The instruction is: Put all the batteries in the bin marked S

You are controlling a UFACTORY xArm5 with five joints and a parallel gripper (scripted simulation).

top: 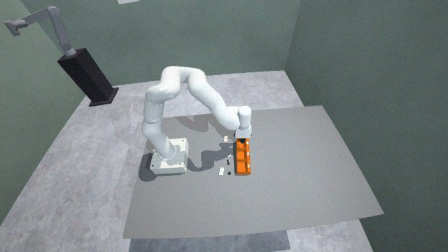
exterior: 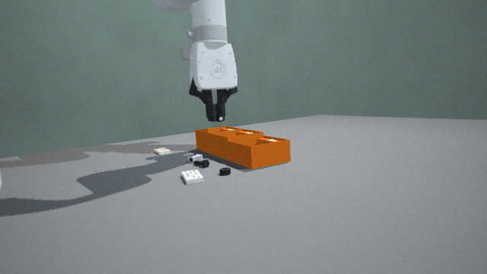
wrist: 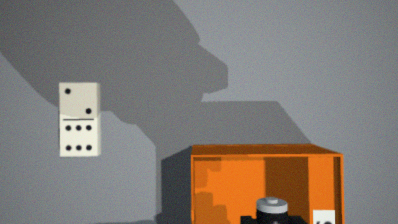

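Domino (wrist: 79,119) beside orange bin (wrist: 265,150)

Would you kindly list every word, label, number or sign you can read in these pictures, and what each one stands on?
Domino: pips, no writing; two above its line, six below.
White label in the orange bin: cut off at the frame edge, unreadable.
Hexagon logo on the gripper housing: too blurred to read.
White tile on the table: dots only.
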